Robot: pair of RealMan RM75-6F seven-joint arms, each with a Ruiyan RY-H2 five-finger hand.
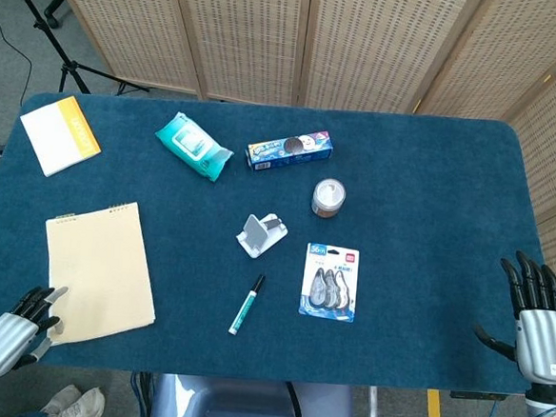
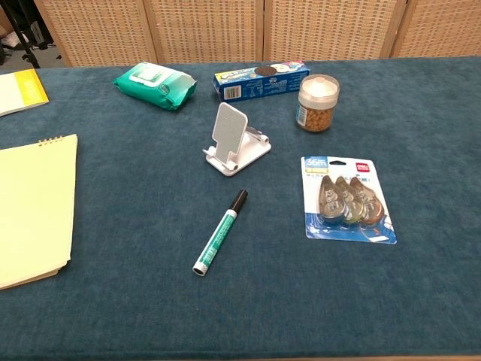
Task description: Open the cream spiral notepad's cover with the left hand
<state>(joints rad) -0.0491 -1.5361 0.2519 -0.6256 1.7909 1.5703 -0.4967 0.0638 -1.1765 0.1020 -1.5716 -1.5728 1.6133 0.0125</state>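
Down at the near left corner of the surface (image 1: 420,228), the left hand (image 1: 6,337) is partly cut off by the frame; its dark fingers touch the near corner of the cream spiral notepad (image 1: 99,272), but whether they pinch the cover I cannot tell. The notepad lies flat and closed, matte paper, its wire spiral on the far edge. The chest view crops its left side. At the near right corner the right hand (image 1: 536,317) hangs off the edge, fingers spread, holding nothing. The cloth is deep-blue felt. Farther in lie a green marker (image 1: 246,304) and a white plastic phone stand (image 1: 260,234).
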